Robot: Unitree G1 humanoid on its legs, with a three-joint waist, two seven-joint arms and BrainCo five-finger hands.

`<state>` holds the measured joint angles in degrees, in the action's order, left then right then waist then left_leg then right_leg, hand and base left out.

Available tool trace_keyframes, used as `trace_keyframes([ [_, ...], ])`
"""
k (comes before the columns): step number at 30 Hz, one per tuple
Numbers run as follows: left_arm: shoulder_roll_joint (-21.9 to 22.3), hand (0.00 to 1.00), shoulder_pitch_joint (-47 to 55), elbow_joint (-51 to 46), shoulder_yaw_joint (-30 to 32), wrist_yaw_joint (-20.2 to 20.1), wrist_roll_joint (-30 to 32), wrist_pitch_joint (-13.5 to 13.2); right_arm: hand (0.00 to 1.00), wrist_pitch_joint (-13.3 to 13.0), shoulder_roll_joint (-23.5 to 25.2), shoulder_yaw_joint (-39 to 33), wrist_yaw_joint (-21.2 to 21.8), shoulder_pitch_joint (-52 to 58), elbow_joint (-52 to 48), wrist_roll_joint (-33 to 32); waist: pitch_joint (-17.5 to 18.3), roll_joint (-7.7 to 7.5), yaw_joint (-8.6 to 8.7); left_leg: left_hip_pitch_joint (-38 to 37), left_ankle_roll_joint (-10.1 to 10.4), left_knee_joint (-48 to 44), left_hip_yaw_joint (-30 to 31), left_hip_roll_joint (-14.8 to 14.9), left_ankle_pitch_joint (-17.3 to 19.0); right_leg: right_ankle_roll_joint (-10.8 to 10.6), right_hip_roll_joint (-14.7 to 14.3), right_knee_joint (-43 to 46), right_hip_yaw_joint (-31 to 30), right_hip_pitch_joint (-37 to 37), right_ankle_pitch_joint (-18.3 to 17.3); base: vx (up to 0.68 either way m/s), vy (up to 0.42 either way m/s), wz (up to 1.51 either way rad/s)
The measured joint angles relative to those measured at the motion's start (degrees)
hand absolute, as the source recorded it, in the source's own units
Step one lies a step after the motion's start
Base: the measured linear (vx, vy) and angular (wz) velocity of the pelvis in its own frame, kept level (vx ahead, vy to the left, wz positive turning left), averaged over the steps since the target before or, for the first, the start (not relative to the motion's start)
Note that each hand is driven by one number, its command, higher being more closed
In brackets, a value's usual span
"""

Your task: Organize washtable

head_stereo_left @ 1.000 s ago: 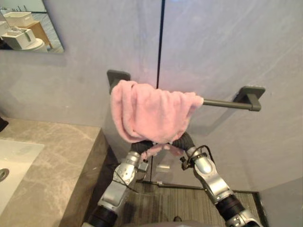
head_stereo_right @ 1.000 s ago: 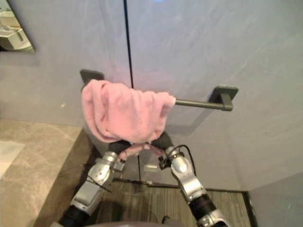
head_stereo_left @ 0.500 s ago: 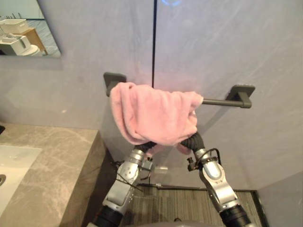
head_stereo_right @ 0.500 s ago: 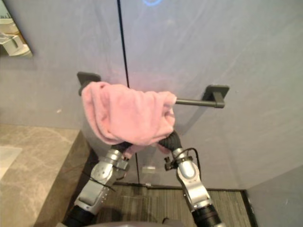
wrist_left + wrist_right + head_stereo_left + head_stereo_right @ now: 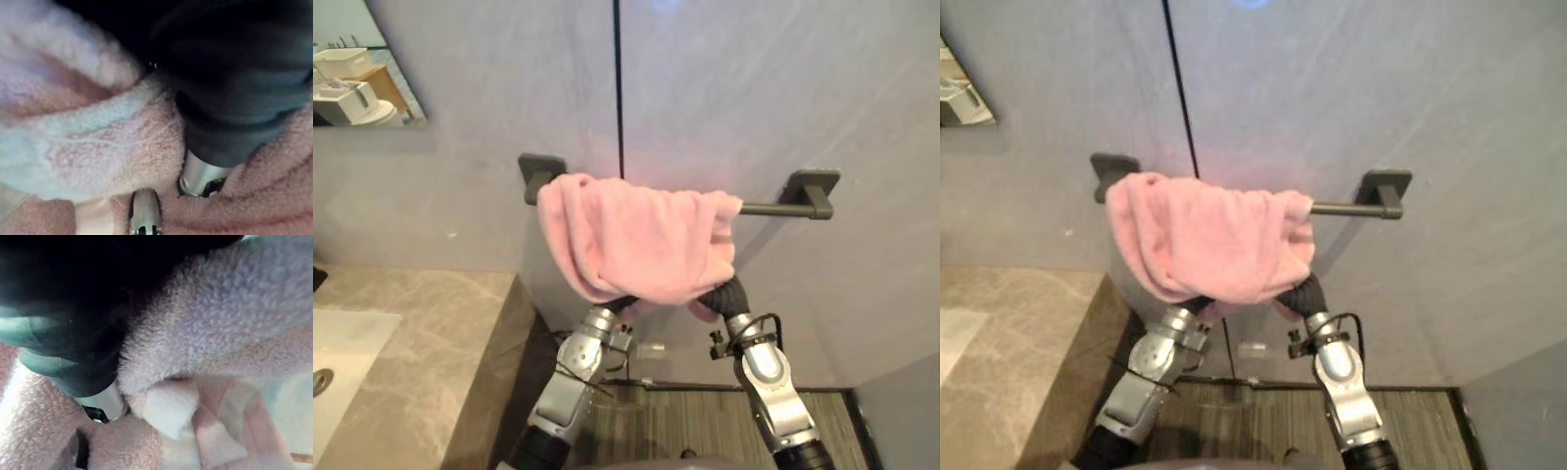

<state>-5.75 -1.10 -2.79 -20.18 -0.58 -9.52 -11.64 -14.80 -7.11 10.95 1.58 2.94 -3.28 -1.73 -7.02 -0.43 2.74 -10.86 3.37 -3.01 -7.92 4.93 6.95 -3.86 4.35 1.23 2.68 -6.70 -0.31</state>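
L hand [image 5: 230, 98] & R hand [image 5: 730, 294] pushed deeper under towel [image 5: 636, 240] on rail [image 5: 769, 208].

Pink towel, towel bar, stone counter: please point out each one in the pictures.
pink towel [image 5: 636, 240]: left eye view, middle of the cloth draped over the bar.
towel bar [image 5: 769, 208]: left eye view, bare rod right of the towel.
stone counter [image 5: 435, 328]: left eye view, bare part of its top.

I see the fluffy pink towel [image 5: 636, 240] bunched over the left stretch of the dark grey metal wall bar [image 5: 766, 208]. Its folds press close around my left hand [image 5: 230, 112] and right hand [image 5: 73, 347]. The bar's right stretch, up to its bracket, is bare. The beige marble counter [image 5: 440, 323] walls off the left side, and there is open room under the towel.
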Motion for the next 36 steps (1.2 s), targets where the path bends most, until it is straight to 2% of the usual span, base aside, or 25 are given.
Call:
trace_keyframes([
  [13,0.7,1.0,0.3,0.5,-0.1,-0.7,0.0,0.0,1.0,-0.2,1.2,-2.9,0.0,2.2,0.0,0.3,-0.5,0.89,0.51,0.0,0.0,0.1,0.0,0.0,0.0,-0.1,0.0,0.0,0.0,0.0,-0.1,0.0,-0.001,0.0],
  [19,0.5,1.0,2.7,0.5,1.5,-0.6,-1.2,-0.1,1.0,0.2,1.7,-14.6,-2.6,4.5,0.4,0.1,-0.5,1.02,0.49,0.0,0.0,0.3,-0.1,0.0,0.0,-0.2,0.0,-0.1,-0.1,0.1,-0.1,0.0,0.0,0.0],
  [21,0.2,1.0,2.9,0.4,1.5,-0.6,-1.2,-0.1,1.0,0.2,1.1,-14.7,-2.6,5.0,0.4,0.1,-0.4,1.09,1.22,-0.1,0.0,0.3,-0.2,0.0,0.0,-0.2,0.0,-0.1,-0.2,0.1,-0.1,0.0,0.0,-0.02],
  [36,1.1,1.0,3.0,0.4,2.9,-0.6,-1.1,-0.1,1.0,0.3,1.1,-15.1,-2.6,6.4,1.5,0.1,-0.4,1.23,0.91,0.0,0.0,0.6,-0.7,0.1,0.0,-0.2,-0.1,0.0,-0.7,0.6,-0.1,0.0,0.0,-0.02],
])
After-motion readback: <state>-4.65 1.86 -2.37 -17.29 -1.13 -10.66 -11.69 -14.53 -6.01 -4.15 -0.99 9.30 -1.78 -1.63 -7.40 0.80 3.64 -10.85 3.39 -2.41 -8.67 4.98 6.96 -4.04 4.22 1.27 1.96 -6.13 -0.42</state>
